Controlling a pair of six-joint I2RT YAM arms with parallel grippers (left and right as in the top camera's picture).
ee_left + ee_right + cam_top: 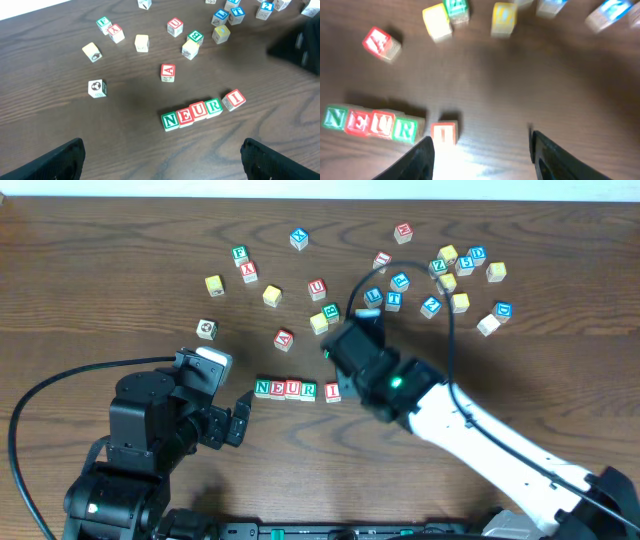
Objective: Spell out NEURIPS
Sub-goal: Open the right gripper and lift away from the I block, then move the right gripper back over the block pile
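**Q:** While both arms hang over the worktop (55, 115), how do the pincers stand?

**A:** Left pincer (162, 152) spread wide, empty. Right pincer (482, 150) spread, empty, with the I cube (443, 133) just ahead of one finger.

**Q:** Letters?

**A:** NEUR row (192, 113) has its cubes touching. I cube sits just beside the R end, skewed. Loose cubes (190, 49) lie scattered beyond.
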